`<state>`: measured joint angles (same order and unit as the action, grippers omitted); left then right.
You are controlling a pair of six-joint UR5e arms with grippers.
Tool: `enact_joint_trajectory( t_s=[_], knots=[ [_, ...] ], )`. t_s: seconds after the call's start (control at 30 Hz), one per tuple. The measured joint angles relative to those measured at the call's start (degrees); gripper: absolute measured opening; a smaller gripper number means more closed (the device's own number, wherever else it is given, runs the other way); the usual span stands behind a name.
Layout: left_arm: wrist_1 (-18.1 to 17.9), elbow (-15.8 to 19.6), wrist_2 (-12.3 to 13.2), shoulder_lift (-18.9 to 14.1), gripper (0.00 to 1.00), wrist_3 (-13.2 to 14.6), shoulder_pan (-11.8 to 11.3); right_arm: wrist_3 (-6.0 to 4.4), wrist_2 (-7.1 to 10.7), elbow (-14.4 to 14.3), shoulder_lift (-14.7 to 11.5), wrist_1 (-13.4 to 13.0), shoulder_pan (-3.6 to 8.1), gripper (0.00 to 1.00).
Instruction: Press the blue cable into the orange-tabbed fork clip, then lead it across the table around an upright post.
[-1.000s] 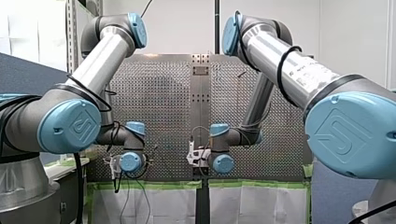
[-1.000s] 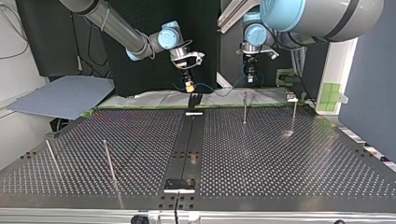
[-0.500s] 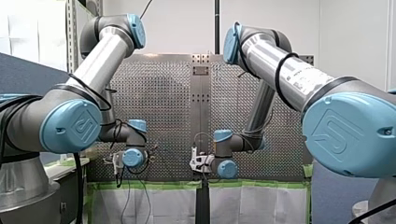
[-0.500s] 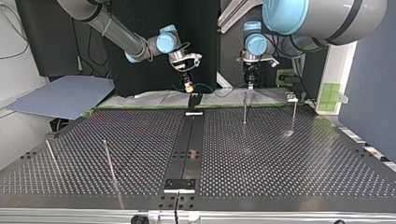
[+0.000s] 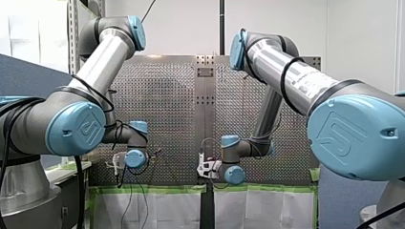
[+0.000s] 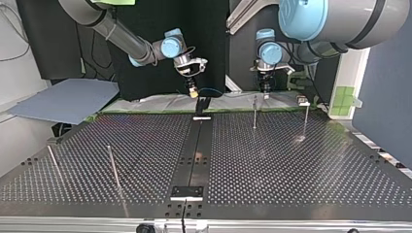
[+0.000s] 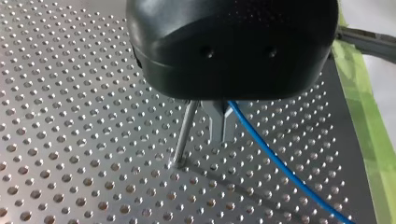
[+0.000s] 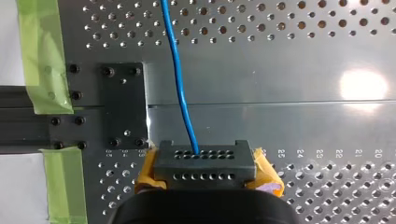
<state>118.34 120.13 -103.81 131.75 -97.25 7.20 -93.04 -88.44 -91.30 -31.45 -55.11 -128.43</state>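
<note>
Front view: both arms fold down to the near edge of the table. My left gripper hangs left of the centre strip and my right gripper hangs at the strip. Their fingers are too small here to judge.

Top view: my right gripper, yellow at the tip, points down over the far end of the centre strip, with its forearm slanting in from the upper left. My left gripper hangs upright to the right of it, just behind an upright post. A faint stretch of blue cable shows between the two grippers.

Left wrist view: my left gripper's metal fingers are pressed together on the blue cable, which leaves them and trails away low over the table. The upright post stands just beside the fingers, on the side away from the cable.

Right wrist view: my right gripper shows as one closed dark block flanked by yellow pads, pinching the cable. From there the cable runs straight ahead, passing beside a black plate near the green tape.
</note>
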Motion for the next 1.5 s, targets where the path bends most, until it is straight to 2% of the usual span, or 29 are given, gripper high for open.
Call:
enact_joint_trajectory(
  t_s=[0.23, 0.4, 0.67, 0.97, 1.23, 1.5],
  knots=[
    [-0.07, -0.73, -1.19, 1.29, 0.00, 1.28, -0.70, 0.12, -0.05, 0.96, 0.47, 0.67, 0.08, 0.00],
    [-0.73, -1.43, -1.24, 2.78, 0.00, 1.07, -1.03, 0.13, -0.08, 1.47, 0.52, 1.59, 0.25, 0.00],
    [-1.15, -3.46, 1.25, 2.99, 0.00, -1.21, -1.69, 0.14, -0.21, 2.01, 0.53, 2.81, 0.32, 0.00],
    [-0.72, -4.89, 2.32, 3.02, 0.00, -1.53, -2.21, 0.20, -0.27, 3.55, 0.54, 4.40, 0.52, 0.00],
    [0.34, -5.90, 2.65, 3.02, 0.00, -1.69, -3.07, 0.21, -0.46, 6.16, 0.54, 8.13, 1.42, 0.00],
    [0.49, -6.78, 2.92, 3.06, 0.00, -2.39, -3.92, 0.21, -0.95, 7.43, 0.54, 8.89, 2.66, 0.00]
  ],
)
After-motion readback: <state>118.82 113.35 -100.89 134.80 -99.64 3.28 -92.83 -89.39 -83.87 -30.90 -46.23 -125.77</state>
